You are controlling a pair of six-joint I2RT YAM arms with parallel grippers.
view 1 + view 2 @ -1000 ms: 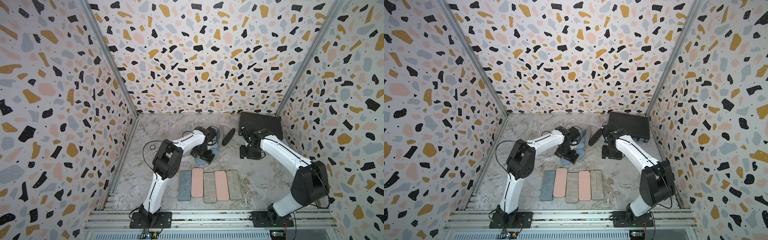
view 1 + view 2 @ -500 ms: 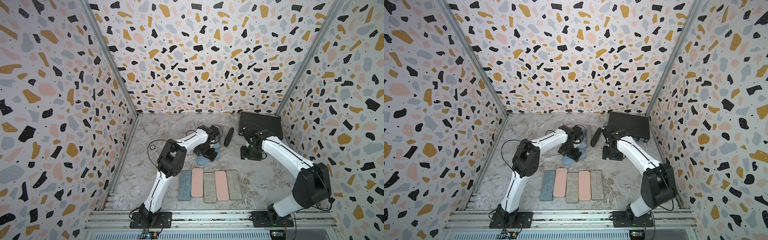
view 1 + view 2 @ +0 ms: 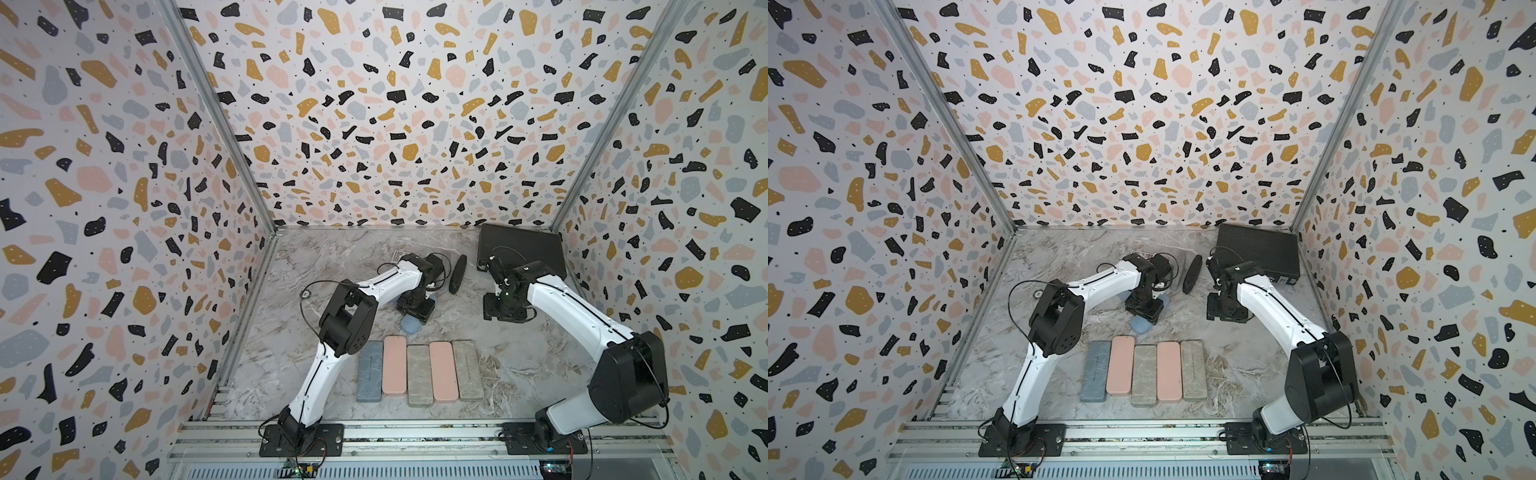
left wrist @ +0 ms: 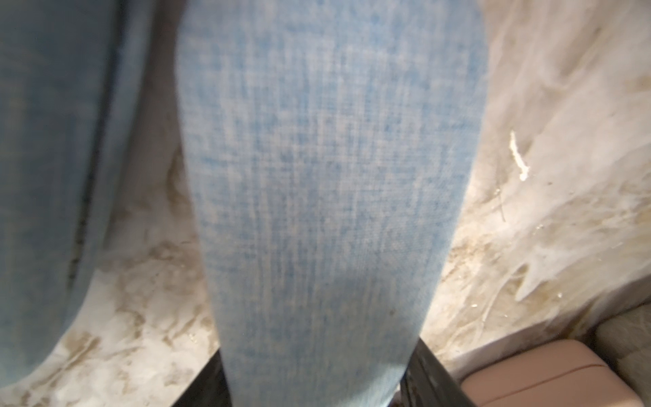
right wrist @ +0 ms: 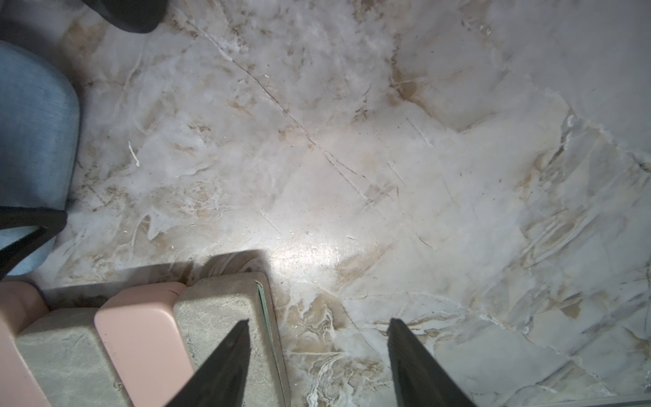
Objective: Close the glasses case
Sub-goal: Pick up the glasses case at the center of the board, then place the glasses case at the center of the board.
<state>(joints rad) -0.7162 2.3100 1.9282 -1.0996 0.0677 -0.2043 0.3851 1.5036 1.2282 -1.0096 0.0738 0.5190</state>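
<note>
Moved since a second ago: slight inward swing of left elbow [image 3: 347, 320], closer set of jaws. Shows left pincer [image 3: 417, 311] astride one blue fabric half of the glasses case [image 4: 327, 176], mid-tabletop [image 3: 519, 365]; cannot tell from the blurred wrist view whether clamped or merely straddling. Shows right pincer [image 5: 317, 352] released, holding nothing, hovering above bare marble. Judged unfinished: second blue half apparently apart from the first, so case likely open; pressing halves together left. Beyond, five shut cases [image 3: 419, 372] in a row.

Light-blue fabric glasses case [image 3: 411, 325], lying centrally, apparently part-open, mostly occluded.
</note>
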